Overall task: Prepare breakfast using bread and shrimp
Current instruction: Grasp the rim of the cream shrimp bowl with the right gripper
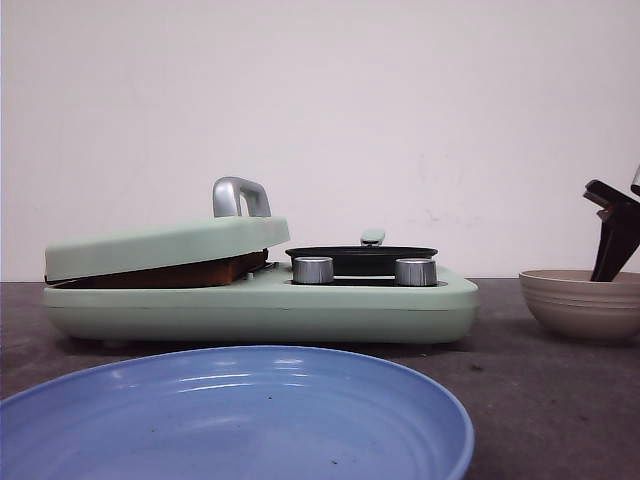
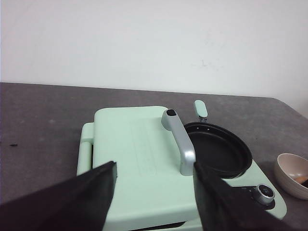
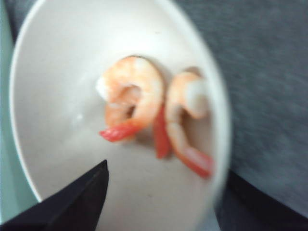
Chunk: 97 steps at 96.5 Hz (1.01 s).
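Now | right tool point(image 3: 159, 202) wide above shrimp point(image 3: 132, 98) in bowl point(image 3: 48, 72) | left tool point(image 2: 154, 197) wide over lid point(image 2: 134, 159)

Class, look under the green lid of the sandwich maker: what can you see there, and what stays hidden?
Under the lid, in the gap, a brown toasted bread edge shows. The rest of the bread, and any filling, is covered.

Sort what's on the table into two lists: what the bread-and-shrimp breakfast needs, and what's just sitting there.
Needed:
bread under the press lid
three shrimp in the beige bowl
right tool over that bowl
left tool above the lid handle
black pan

Just sitting there:
blue plate, nothing on it yet
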Motion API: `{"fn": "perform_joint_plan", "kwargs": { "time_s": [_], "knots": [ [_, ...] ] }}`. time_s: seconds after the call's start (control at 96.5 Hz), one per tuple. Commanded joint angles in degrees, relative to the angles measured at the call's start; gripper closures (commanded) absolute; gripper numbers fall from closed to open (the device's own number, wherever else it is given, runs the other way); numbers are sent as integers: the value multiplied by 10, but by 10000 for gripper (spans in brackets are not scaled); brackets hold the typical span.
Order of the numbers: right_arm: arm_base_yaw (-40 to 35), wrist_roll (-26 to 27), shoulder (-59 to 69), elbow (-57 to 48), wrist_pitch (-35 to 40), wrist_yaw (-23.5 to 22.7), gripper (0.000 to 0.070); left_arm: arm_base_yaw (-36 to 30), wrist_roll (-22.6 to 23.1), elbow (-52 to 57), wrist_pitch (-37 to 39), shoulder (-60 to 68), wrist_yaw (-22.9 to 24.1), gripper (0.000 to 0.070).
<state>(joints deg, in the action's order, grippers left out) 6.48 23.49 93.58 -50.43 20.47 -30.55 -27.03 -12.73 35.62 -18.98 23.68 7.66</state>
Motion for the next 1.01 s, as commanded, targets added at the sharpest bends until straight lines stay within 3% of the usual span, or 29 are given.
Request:
{"fn": "perform_joint_plan", "kwargs": {
  "time_s": [0.0,0.052,0.228,0.373,0.673,0.995],
  "knots": [
    [-7,11,19,-7,-7,1,297,-3,6,5,9,3,3,429],
    [-10,13,20,-7,-7,4,331,-3,7,5,9,3,3,429],
    [-12,12,20,-7,-8,4,600,-3,6,5,8,3,3,429],
    [-11,12,20,-7,-8,5,695,-3,5,5,8,3,3,429],
    [-10,15,19,-7,-21,-3,695,-3,4,5,8,3,3,429],
    [-12,73,5,-30,-109,-90,696,-3,0,5,8,3,3,429]
  ]
}}
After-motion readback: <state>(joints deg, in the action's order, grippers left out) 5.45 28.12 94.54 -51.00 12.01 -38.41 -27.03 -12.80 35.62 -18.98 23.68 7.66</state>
